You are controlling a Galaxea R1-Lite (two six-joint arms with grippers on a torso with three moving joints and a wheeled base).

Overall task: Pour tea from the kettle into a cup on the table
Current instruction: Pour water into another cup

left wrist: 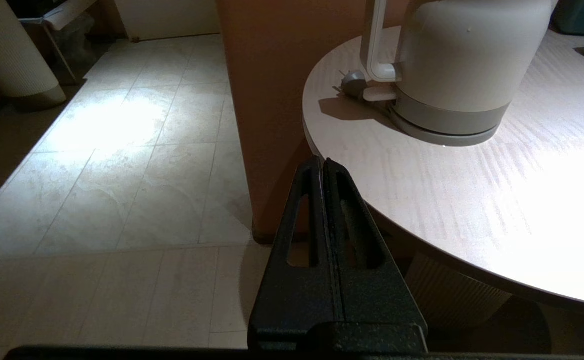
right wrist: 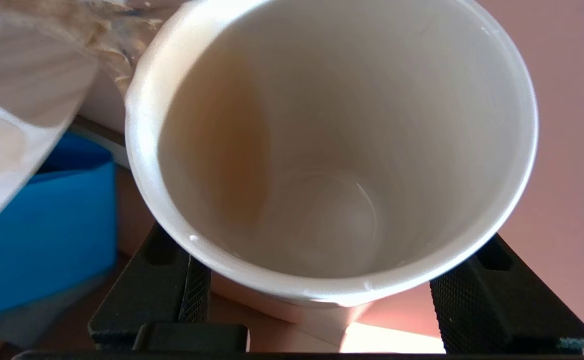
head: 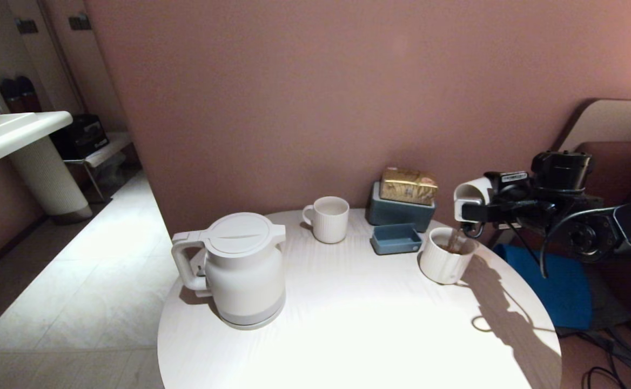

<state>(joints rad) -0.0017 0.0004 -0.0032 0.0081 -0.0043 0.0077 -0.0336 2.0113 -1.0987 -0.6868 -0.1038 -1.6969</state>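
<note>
Left gripper point(left wrist: 326, 167) parked high beside the bench point(head: 358, 335) edge, off its left side, jaws clenched on nothing. Kettle point(head: 242, 270) upright on the left part of the bench, lid shut, loop handle toward the left edge; untouched at this moment. Behind it, near the wall, white mug point(head: 329, 219) with loop handle, empty as far as can be seen. Right of the mug: small blue tray point(head: 396, 239), and behind it a blue box point(head: 399, 212) carrying a gold packet point(head: 408, 185). Further right, the wider ribbed cup point(head: 446, 262) stands on the bench with reddish-brown tea point(head: 452, 248) in it. Directly above it, right gripper point(head: 469, 208) holds the small ribbed cup point(head: 469, 197) tipped on its side, mouth down toward the wider cup; jaws grasping it across its body. A thin stream appears to run from it into the cup below. In the right wrist view the held cup's inside shows only a brownish film, nearly drained. Judgement: the kettle looks heavy if full, rigid, smooth-walled; take it by the loop handle, not the body. The small cup is light, glazed, likely slippery and breakable; a grip across the ribbed wall suits it.
</note>
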